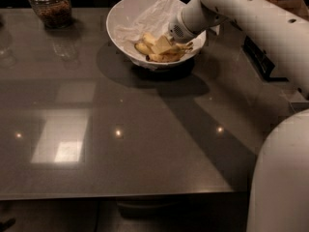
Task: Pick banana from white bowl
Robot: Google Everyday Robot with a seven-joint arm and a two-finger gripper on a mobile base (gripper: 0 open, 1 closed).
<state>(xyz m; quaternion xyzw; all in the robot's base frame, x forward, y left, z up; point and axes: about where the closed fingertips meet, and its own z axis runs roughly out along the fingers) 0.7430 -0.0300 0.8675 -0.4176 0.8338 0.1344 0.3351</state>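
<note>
My claw [166, 41] is down in the bowl [113, 14], right at the banana [148, 52]. I can't tell its grip state. The banana looks soft and light, so I'd pinch it gently at mid-body.

Readable text: none on the white bowl [126, 17], glass jar [50, 6], table [145, 149] or arm [251, 14].
Gripper [165, 44]: inside the white bowl, at the banana [145, 49].

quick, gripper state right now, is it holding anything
gripper: down inside the white bowl, right at the banana; whether it is open or closed, or holding the banana, cannot be told.
</note>
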